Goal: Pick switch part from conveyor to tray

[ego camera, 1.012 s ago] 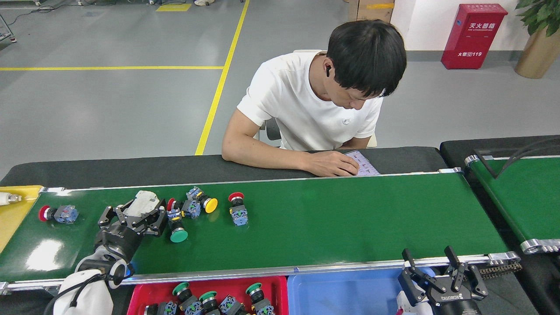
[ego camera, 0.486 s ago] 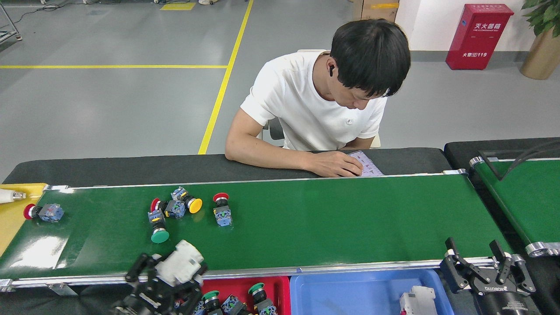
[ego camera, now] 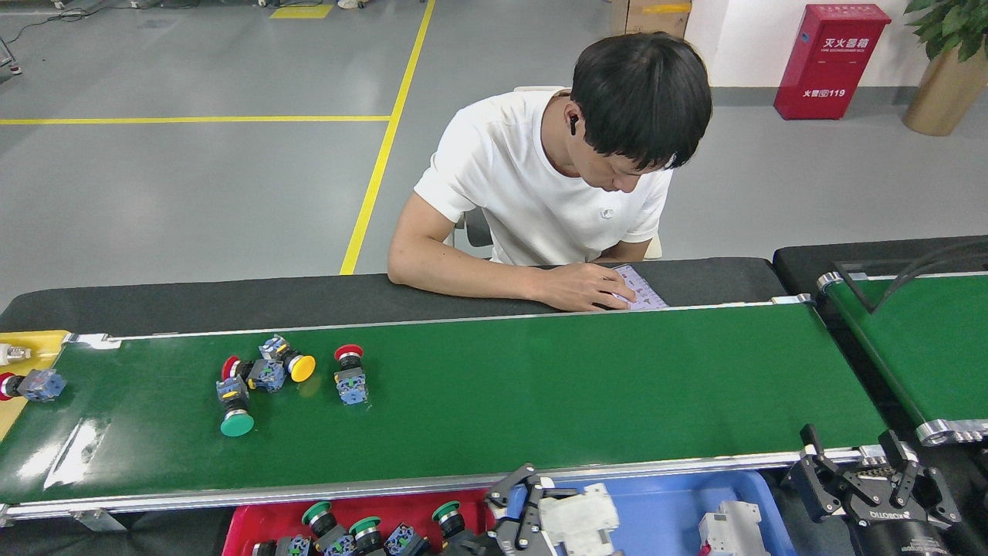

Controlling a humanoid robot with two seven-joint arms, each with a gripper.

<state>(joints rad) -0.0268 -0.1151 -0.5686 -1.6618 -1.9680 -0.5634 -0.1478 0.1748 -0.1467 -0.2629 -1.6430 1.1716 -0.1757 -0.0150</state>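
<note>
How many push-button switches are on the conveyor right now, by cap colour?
On the conveyor:
Red cap: 3 — one at the left end, one in the cluster, one standing apart
Yellow cap: 1
Green cap: 1
Total: 5

Single head view looks forward and down, close over the conveyor [ego camera: 540, 386]; floor beyond.
</note>
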